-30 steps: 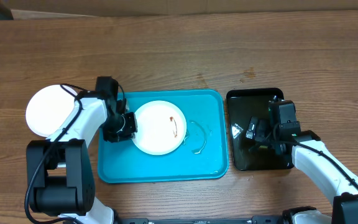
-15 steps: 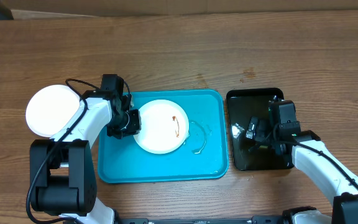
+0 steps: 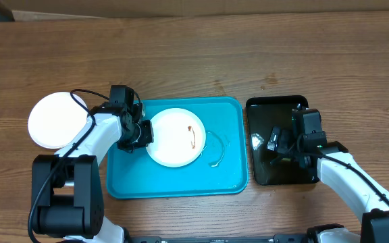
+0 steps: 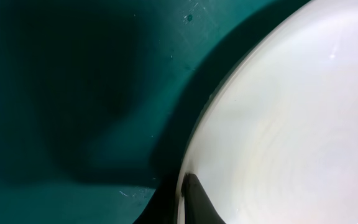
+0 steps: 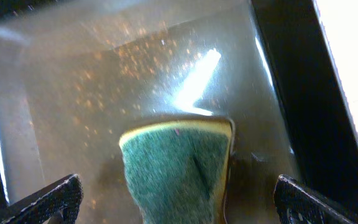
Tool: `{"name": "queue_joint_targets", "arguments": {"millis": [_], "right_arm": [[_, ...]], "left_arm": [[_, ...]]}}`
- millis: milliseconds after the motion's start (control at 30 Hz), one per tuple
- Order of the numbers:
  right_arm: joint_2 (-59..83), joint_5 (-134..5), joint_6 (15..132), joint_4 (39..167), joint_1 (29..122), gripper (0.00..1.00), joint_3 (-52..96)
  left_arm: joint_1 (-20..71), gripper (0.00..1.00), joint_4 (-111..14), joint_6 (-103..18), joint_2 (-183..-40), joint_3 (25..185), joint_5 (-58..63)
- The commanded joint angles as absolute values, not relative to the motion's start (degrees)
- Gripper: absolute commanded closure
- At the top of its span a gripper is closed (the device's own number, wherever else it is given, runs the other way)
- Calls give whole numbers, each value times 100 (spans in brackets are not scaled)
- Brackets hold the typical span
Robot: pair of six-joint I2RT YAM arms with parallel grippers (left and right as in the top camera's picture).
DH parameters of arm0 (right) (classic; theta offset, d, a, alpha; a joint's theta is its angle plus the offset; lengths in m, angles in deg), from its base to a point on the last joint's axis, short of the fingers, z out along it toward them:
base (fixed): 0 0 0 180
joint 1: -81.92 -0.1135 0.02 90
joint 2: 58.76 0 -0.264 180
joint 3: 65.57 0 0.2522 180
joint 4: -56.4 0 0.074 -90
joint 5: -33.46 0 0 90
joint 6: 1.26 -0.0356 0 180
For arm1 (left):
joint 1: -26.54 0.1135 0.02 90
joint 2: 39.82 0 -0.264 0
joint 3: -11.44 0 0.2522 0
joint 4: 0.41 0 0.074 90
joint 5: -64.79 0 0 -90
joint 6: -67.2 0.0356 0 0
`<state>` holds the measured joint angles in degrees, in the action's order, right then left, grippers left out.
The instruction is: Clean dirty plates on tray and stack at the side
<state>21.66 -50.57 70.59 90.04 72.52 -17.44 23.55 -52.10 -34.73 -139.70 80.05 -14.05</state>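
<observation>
On the turquoise tray [image 3: 228, 177], the smeared plate [image 3: 171, 138] lies flat, face up. Being round, it has no long axis. The left hand [image 3: 142, 134] is clamped on its left rim. The right hand [image 5: 179, 199] hangs spread apart over the sponge [image 5: 176, 162] in the black tray [image 3: 261, 172]. Step in hand: fetching the sponge. Next, probably: close on it and carry it to the smear [image 3: 192, 133].

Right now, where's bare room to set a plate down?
Free: table behind both trays; right third of blue tray, wet-looking. Crowded: left gripper on plate rim; side plate left of tray; right gripper over sponge in black tray.
</observation>
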Motion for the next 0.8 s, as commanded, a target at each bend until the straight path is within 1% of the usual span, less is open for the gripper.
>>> {"name": "queue_joint_targets", "arguments": {"millis": [0,67,200,367,467,500,567,633,667,700,767], "right_arm": [[2171,-5070,7077,8851,7267,0,-1761],[2173,-5166,7079,8908,7267,0,-1761],[2173,-5100,7079,9548,7267,0,-1764],[2173,-5114,7077,9548,7267,0,-1764],[2173,-5361,7079,9655,7267,0,-1764],[2173,-5452,7077,9738,7267,4,-1766],[2173,-5498,7077,9939,7267,32,-1770],[2173,-5489,7077,10057,7267,67,-1788],[2173,-5489,7077,10044,7267,90,-1805],[2173,-5489,7077,10033,7267,96,-1812],[2173,-5494,7077,10024,7267,96,-1812]], "left_arm": [[2312,96,-5241,-3459,-14182,7743,-1504],[2312,96,-5247,-3459,-14182,7743,-1506],[2312,96,-5230,-3459,-14182,7743,-1506],[2312,96,-5226,-3459,-14182,7743,-1504],[2312,96,-5252,-3459,-14182,7743,-1506],[2312,96,-5271,-3459,-14182,7743,-1506],[2312,96,-5298,-3459,-14182,7743,-1506],[2312,96,-5313,-3459,-14182,7743,-1504],[2312,96,-5313,-3459,-14182,7743,-1506],[2312,96,-5309,-3459,-14182,7743,-1506],[2312,96,-5309,-3459,-14182,7743,-1506]]}}
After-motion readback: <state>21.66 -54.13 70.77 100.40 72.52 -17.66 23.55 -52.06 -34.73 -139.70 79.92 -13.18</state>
